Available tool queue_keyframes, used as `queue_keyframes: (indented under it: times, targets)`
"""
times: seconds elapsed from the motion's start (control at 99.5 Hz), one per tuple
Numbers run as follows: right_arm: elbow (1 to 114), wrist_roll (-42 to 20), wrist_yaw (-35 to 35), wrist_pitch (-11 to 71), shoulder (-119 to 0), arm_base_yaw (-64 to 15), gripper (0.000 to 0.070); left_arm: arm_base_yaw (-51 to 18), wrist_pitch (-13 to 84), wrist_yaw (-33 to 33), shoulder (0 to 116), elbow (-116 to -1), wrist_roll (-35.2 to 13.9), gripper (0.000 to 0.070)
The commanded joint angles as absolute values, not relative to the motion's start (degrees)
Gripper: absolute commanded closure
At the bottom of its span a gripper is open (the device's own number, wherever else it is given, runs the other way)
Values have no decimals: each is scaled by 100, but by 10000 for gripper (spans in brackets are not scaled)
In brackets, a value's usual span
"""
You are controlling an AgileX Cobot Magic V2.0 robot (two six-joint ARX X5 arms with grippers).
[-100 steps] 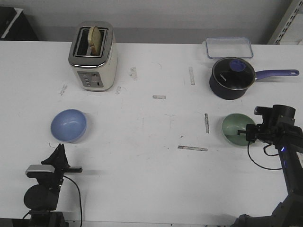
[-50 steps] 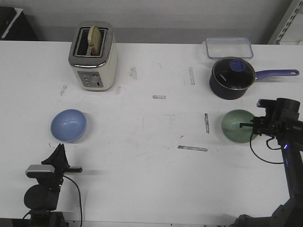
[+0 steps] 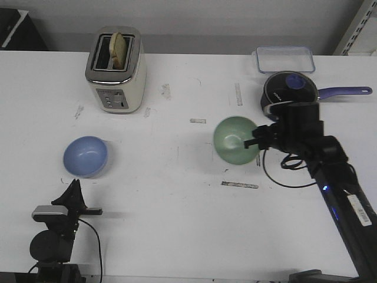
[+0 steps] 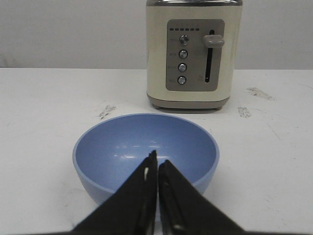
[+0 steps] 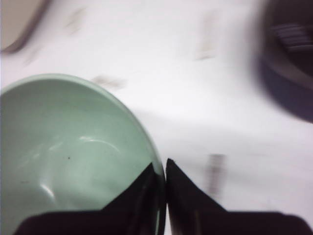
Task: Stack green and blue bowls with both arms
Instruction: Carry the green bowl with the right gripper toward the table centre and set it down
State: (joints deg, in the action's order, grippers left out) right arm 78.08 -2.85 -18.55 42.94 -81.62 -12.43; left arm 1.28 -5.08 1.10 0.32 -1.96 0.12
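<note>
Mid-surface, green bowl [image 3: 235, 140] hung tilted, rim pinched by right gripper [image 3: 257, 140], fingers closed on it. Blue bowl [image 3: 86, 156] sat near toaster [image 3: 116, 69]; left gripper [image 4: 157, 169] closed, empty. Bowls looked light, stiff, slick: grip at rim.

The right gripper [image 3: 254, 139] is pinched on the rim of the green bowl [image 3: 234, 140], its arm reaching in from the bowl's right. The left gripper [image 4: 157, 169] sits closed, its tips just before the blue bowl [image 4: 145, 149], not touching it.
</note>
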Motion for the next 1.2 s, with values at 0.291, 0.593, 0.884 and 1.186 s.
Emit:
queue_keyframes:
  times: [0.291, 0.593, 0.884, 1.186]
  targets:
    - [7861, -613, -1599, 3892, -9421, -2965, 700, 132, -473, 84, 19, -73, 38, 699]
    - [7861, -749, -1444, 3507, -10154, -3214, 700, 132, -434, 84, 19, -73, 40, 699]
    - [7861, -602, -1146, 3500, -10230, -3218, 700, 130, -432, 84, 19, -73, 40, 698]
    - [7861, -548, -1160, 3430, -10285, -3225, 691, 130, -432, 84, 19, -73, 40, 699]
